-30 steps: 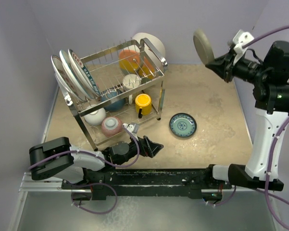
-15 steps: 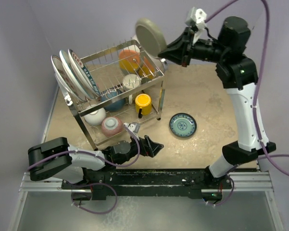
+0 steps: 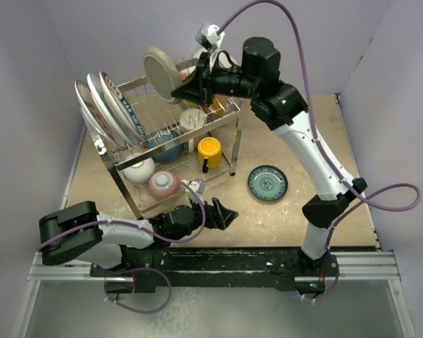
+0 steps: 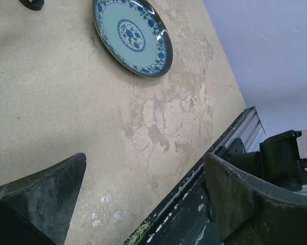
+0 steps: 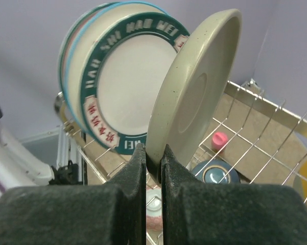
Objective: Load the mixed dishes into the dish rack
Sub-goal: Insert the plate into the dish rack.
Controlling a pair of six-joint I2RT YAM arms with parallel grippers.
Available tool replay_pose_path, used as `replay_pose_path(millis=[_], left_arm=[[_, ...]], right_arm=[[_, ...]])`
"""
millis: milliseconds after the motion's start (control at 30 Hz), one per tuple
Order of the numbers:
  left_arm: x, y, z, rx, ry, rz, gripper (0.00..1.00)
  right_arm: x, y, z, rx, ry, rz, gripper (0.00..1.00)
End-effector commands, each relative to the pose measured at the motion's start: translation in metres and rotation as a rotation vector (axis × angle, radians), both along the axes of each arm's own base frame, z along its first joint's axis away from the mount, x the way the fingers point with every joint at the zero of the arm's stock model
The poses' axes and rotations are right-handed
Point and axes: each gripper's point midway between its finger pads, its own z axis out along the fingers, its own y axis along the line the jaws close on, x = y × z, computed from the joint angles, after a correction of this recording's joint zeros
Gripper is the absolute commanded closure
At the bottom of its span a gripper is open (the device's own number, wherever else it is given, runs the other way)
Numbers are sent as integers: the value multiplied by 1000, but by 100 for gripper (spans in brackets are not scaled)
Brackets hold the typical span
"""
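Right, the grey plate (image 5: 194,87) is up on edge, tilted, pinched at its lower rim by the right end effector (image 5: 153,155), whose jaws are squeezed together on it. It hangs over the upper tier of the dish rack (image 3: 235,141), just beside the plates standing at the rack's left end. The nearest of those is the lettered plate (image 5: 125,84) with its green band; from the wrist view I cannot tell whether the two touch. Down through the wires show a small pink piece (image 5: 219,139) and the dark blue bowl (image 5: 218,172). On the lower tier sit the yellow cup (image 3: 210,149) and a white bowl (image 3: 139,170). Out on the tabletop (image 3: 302,134), well apart from the rack, the teal plate (image 3: 267,182) lies flat. Near the rack's front leg the left end effector (image 3: 222,214) lies low over the tabletop, jaws wide apart, nothing between them.
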Motion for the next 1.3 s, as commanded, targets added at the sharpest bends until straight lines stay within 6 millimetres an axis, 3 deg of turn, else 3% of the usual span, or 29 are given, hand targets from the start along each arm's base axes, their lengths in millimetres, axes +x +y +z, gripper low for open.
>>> replay_pose_path(millis=[0, 200, 667, 933, 1167, 1267], left_arm=[[5, -7, 30, -76, -20, 20, 1], [6, -8, 29, -74, -16, 19, 1], [5, -8, 26, -67, 1, 19, 1], [6, -9, 26, -67, 1, 20, 1], [5, -10, 24, -64, 8, 18, 1], [5, -11, 24, -66, 11, 16, 1]], right_arm=[[10, -2, 58, 171, -58, -151, 100], [13, 22, 41, 157, -8, -212, 100], [5, 65, 13, 121, 52, -175, 100], [-5, 73, 8, 110, 66, -134, 100], [-32, 74, 25, 131, 44, -75, 100], [-27, 74, 18, 115, 48, -115, 100]])
